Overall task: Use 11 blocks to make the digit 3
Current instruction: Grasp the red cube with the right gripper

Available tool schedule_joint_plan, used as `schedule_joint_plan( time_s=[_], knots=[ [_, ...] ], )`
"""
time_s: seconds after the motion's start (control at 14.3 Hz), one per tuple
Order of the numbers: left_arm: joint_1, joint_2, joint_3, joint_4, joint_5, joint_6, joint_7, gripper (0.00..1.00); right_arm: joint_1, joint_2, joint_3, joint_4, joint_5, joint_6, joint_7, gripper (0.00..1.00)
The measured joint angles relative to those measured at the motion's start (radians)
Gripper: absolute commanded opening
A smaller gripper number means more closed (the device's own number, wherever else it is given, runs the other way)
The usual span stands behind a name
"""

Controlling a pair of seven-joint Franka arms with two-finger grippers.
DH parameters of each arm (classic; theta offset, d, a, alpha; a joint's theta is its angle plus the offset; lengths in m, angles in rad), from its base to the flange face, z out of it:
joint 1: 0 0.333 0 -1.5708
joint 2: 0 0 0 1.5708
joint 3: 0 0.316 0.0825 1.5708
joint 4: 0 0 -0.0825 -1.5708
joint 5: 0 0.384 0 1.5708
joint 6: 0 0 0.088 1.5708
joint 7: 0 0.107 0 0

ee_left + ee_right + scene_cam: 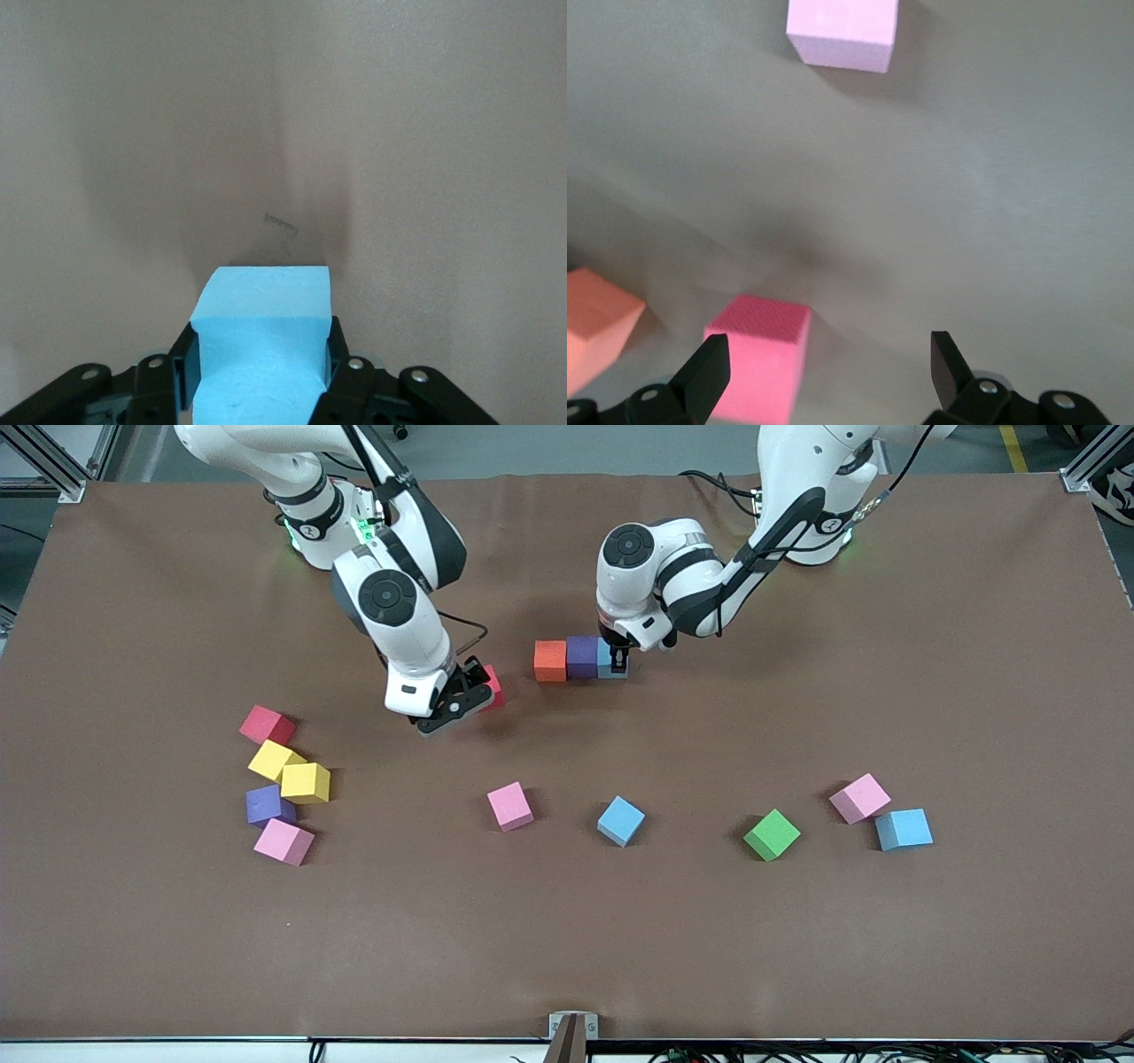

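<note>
From the front camera, the left gripper (619, 661) stands low at the table's middle, pinching a blue block (608, 660) that touches the purple block (582, 656), with the orange block (550, 661) next along: one bar of three lying along the 3-to-9 line. The right gripper (456, 701) hovers spread just beside the red block (493, 687), which shows at about 1 o'clock of it, closer to this arm than to the other.

In the left wrist view, the fingers (342, 372) press on both flanks of the blue block (262, 341), bare table ahead at 12.

In the right wrist view, the spread fingers (709, 372) frame an open gap; the red block (757, 356) sits off toward the 9 o'clock finger, not centred, so the coming grasp likely needs a sideways shift. A pink block (843, 31) lies at 12
</note>
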Motion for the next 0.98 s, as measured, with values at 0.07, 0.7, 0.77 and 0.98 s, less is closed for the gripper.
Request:
schedule_joint_plan(
  time_s=[0.07,0.7,0.77,0.98],
  knots=[
    [0.000,0.000,0.000,0.000,0.000,0.000,0.000,0.42,0.014,0.024,0.000,-0.014,0.009,0.046,0.024,1.00],
    [0.000,0.000,0.000,0.004,0.000,0.001,-0.008,1.00,0.069,0.115,0.004,-0.028,0.058,0.115,0.066,1.00],
    [0.001,0.000,0.000,0.006,0.000,0.001,-0.008,1.00,0.070,0.115,0.004,-0.032,0.058,0.115,0.067,1.00],
    [0.002,-0.013,-0.004,0.011,0.000,-0.006,-0.008,1.00,0.079,0.115,0.005,-0.048,0.061,0.115,0.067,1.00]
  ],
)
